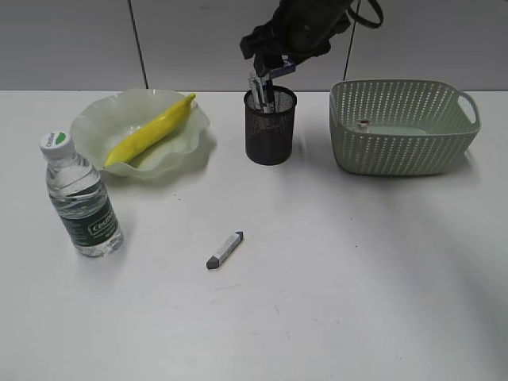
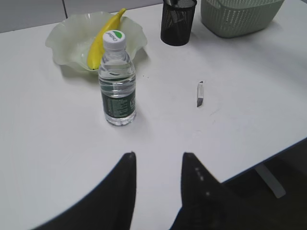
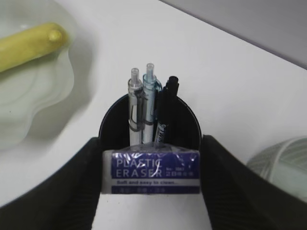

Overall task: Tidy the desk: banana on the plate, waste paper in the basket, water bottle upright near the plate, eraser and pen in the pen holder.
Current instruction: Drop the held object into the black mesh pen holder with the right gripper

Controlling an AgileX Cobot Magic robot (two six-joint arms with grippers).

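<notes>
The right gripper [image 3: 151, 179] hangs directly above the pen holder [image 1: 270, 127], its jaws clamped on a blue-labelled plastic eraser [image 3: 151, 171] held crosswise over the cup's mouth. Three pens [image 3: 148, 108] stand upright inside the black mesh cup, two clear-barrelled and one black. To the left on the desk [image 1: 317, 302], the banana [image 1: 151, 131] lies in the pale green ruffled plate [image 1: 95, 123], tip toward the back. The water bottle [image 1: 79, 198] stands upright just in front of the plate, white cap on. At mid-desk a small grey stick-like object [image 1: 225, 249] lies flat, well apart from everything else. On the right sits the sage green basket [image 1: 401, 131], with a small dark scrap on its floor, too small to identify. The left gripper [image 2: 158, 165] hovers high over bare tabletop near the front edge, jaws partly apart, holding nothing.
</notes>
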